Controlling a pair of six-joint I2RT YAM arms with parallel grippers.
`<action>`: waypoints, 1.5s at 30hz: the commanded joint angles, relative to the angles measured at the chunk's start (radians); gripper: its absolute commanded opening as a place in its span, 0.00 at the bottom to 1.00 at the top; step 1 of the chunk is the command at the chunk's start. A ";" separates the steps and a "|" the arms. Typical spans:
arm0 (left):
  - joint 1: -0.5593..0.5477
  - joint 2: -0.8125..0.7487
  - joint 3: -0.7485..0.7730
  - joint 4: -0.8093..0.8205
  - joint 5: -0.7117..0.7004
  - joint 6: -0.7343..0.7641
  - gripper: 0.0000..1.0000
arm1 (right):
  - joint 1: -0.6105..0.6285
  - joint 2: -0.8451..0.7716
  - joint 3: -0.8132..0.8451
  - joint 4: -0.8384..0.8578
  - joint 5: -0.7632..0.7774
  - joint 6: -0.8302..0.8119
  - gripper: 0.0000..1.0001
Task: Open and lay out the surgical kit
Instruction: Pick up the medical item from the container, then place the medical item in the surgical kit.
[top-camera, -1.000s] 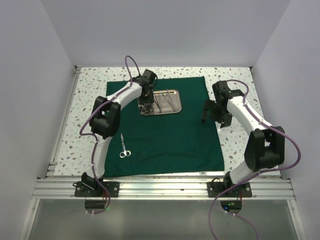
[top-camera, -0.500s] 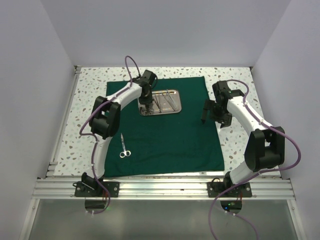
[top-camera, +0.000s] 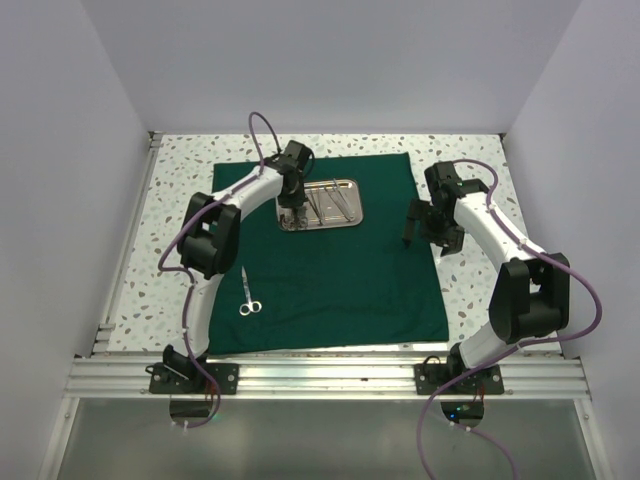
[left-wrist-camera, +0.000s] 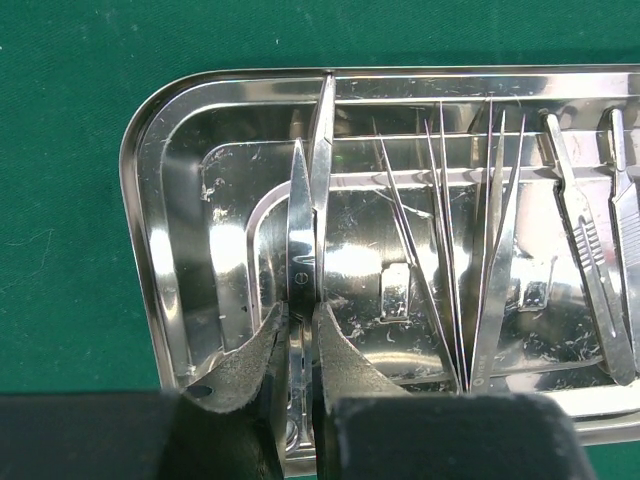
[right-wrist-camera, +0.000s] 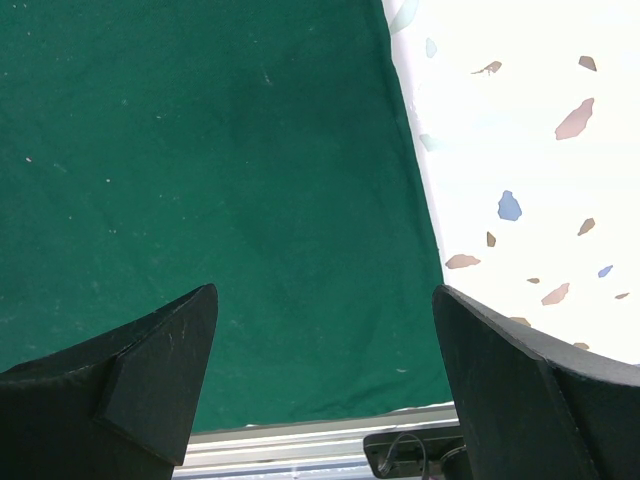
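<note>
A white tabletop (top-camera: 170, 200) speckled with coloured flecks carries a large dark green cloth wrap (top-camera: 340, 285), spread flat and covering most of the middle, its right edge shown in the right wrist view against the bare speckled surface. Two white and black arms rise from the near edge and curve in over the cloth. A small shiny rectangular steel tray (top-camera: 357, 205) sits on the far part of the cloth, slightly left of centre, with slim silver instruments lying side by side inside it. The left end effector (top-camera: 291, 212) reaches down into the left end of the tray, and in the left wrist view its two dark fingers (left-wrist-camera: 245, 360) are clenched on a pair of scissors (left-wrist-camera: 303, 240), pressing on either side just below the pivot screw. The right end effector (top-camera: 407, 238) hangs over the right part of the cloth near its edge, released, its jaws spread wide with nothing between them. A second pair of scissors (top-camera: 247, 295) lies flat on the cloth near its left edge, ring handles toward the arms. In the tray, right of the grasped scissors, lie thin tweezers (left-wrist-camera: 445, 260), then two flat ribbed instruments (left-wrist-camera: 590, 270) at the far right.
</note>
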 joint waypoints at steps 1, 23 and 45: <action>0.015 0.013 -0.038 0.003 0.008 0.009 0.05 | 0.004 -0.002 0.022 -0.008 0.014 -0.023 0.93; -0.003 -0.282 0.024 -0.129 -0.045 0.007 0.00 | 0.004 0.001 0.042 0.035 -0.041 -0.015 0.93; -0.110 -0.912 -0.952 -0.080 -0.090 -0.198 0.00 | 0.020 0.012 -0.056 0.128 -0.171 0.028 0.92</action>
